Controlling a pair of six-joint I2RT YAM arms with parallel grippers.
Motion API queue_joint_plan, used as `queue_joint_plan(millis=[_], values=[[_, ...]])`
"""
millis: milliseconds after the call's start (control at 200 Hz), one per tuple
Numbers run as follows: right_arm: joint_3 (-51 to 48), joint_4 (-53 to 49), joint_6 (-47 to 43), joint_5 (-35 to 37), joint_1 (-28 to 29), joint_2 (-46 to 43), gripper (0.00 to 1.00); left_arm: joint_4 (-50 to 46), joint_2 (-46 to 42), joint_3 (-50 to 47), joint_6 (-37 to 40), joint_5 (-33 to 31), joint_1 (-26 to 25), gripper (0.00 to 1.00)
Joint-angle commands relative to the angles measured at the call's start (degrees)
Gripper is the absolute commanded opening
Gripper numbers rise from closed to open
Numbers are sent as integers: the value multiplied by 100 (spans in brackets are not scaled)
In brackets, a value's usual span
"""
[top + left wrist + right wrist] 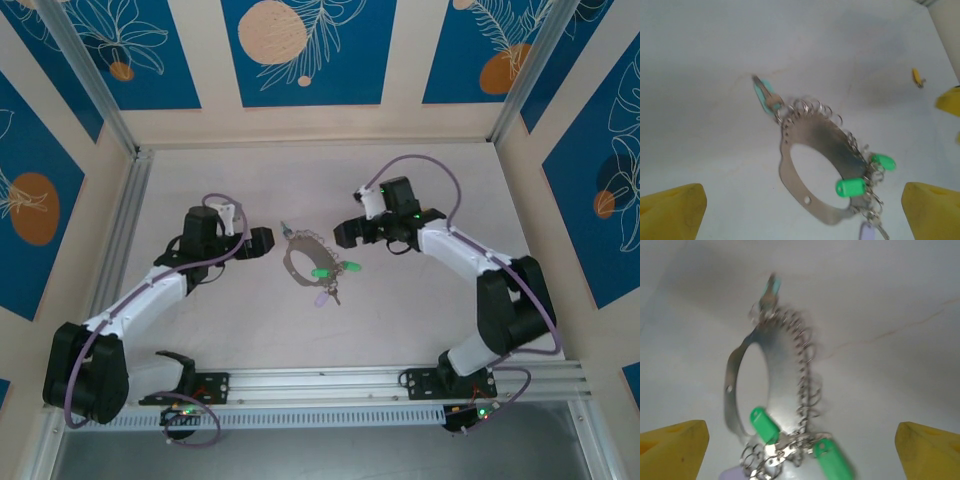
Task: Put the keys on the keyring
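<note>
The keyring (303,259) is a flat grey metal oval with small wire rings along one edge, lying on the white table between both arms. Two green-headed keys (322,271) (352,266), a lilac one (320,297) and a teal one (287,231) hang from it. My left gripper (262,243) is just left of it, my right gripper (347,234) just to its right. In the left wrist view the keyring (790,175) lies ahead of the open gripper (802,212), with green keys (850,187) beside it. The right gripper (800,450) is open over the keyring (775,365) and green keys (765,424).
A small yellow scrap (916,76) lies on the table beyond the ring. An aluminium rail (400,380) runs along the near edge, and walls close in the sides and back. White tabletop (430,310) surrounds the ring.
</note>
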Motion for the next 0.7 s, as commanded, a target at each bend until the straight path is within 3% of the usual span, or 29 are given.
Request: queue_joint_plan(millis=[0, 190, 410, 695], values=[[667, -839, -367, -462, 183, 497, 91, 53, 35, 33, -206, 649, -22, 100], [687, -978, -234, -353, 86, 918, 85, 686, 235, -258, -419, 800, -51, 100], [1212, -1001, -116, -730, 103, 1639, 81, 909, 485, -231, -408, 820, -162, 100], [1362, -964, -54, -953, 202, 2144, 65, 1041, 413, -340, -500, 811, -177, 100]])
